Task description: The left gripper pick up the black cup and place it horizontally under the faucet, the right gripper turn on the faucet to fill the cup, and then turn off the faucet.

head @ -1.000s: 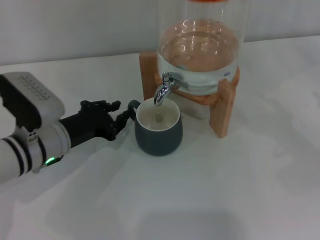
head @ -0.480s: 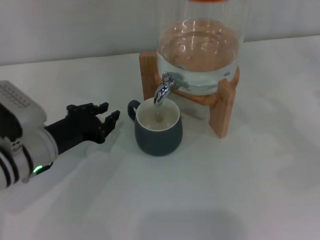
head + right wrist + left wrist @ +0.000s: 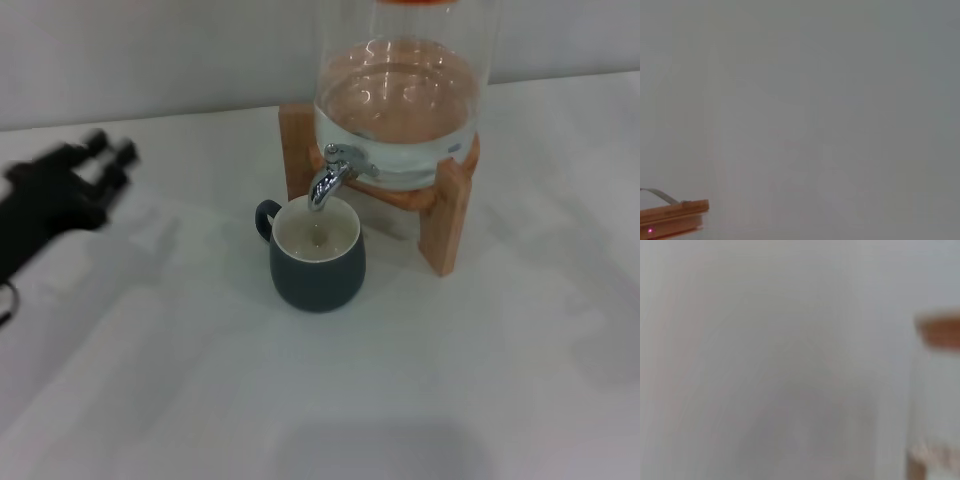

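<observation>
The fingers of the left gripper (image 3: 100, 160) are spread apart and hold nothing; it is at the left side of the surface (image 3: 420, 380), well apart from the black cup (image 3: 315, 258). The cup stands upright on the surface, directly under the spout of the faucet (image 3: 330, 178), its handle toward the left. The right gripper is not seen.

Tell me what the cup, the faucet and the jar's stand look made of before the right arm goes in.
The black cup: likely glazed ceramic, matte charcoal outside, cream inside. The faucet: polished metal or chrome plating, judging by its mirror glints. The stand: plain light wood, flat-cut and unpainted. The jar looks like clear glass, with water showing through.
</observation>
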Tool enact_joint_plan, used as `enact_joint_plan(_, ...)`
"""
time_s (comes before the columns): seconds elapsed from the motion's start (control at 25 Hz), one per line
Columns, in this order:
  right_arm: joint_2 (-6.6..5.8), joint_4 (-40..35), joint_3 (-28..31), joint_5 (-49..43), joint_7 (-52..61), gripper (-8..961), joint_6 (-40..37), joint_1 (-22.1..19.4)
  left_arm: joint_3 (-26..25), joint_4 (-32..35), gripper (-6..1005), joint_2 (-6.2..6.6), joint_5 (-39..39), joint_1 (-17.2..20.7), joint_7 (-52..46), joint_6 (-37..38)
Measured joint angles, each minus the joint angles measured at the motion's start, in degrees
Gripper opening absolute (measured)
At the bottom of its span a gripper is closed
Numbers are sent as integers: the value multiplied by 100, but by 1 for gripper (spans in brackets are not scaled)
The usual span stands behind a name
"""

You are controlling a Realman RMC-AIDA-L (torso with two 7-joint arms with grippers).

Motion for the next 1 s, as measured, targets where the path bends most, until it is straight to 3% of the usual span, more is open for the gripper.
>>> enact_joint_plan(0.2,0,9,0,-5,-1,766,-22,-58,-508,-219,341,-2,-627,86,-21,-604)
enact_joint_plan(0.44,1,11,-27,-50,0,766,-62,-170,-702,-644,558,13,-1316,48,-54,-766)
enact_joint_plan(0.64,10,-16,-80,-137,58,766,-37,-301,-972,-768,763,28,-1444,59,-352,-808)
enact_joint_plan(1.0,46,-551,-167,-921,724,766,802,-409,-1212,-776,860,37,-1414,106,-528,-894)
